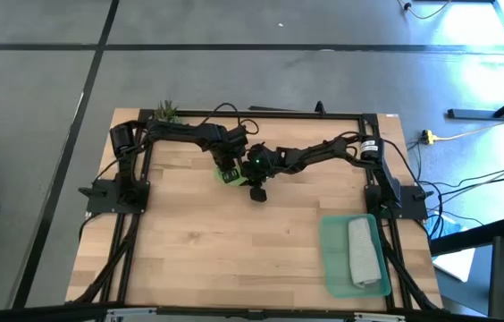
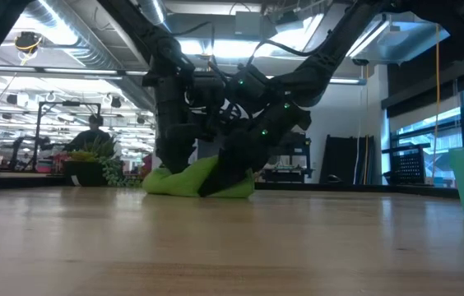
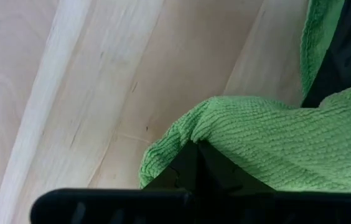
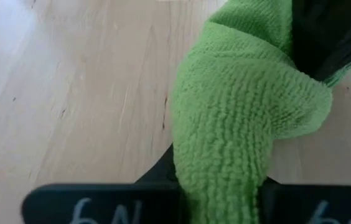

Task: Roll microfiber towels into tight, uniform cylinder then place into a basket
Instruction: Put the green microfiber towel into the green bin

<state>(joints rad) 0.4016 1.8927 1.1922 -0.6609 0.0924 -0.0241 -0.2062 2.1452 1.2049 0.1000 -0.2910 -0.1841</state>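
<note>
The bright green microfiber towel [image 2: 184,182] lies bunched on the wooden table toward its far side, between my two arms. My left gripper [image 3: 191,157] comes down on the towel's left part, shut on it. From the table's right side my right gripper [image 1: 254,182] slants down onto the towel's right part, also shut on it. The teal basket [image 1: 331,261] stands at the near right. A rolled light grey towel [image 1: 365,253] lies lengthwise inside it. My left gripper pinches a folded edge of the green towel [image 3: 185,134] between its two fingers, which point steeply down from above. The towel rests bunched on the table below them. My right gripper is shut on a thick rolled bunch of the green towel [image 4: 225,137], which bulges over its fingers and hides the place of contact. It slants down from the table's right side. The towel rests on the table.
A small potted plant [image 1: 167,111] stands at the table's far left corner. A black frame [image 1: 261,114] runs along the table's edges. The bare wood [image 1: 234,250] between the towel and the near edge is open room.
</note>
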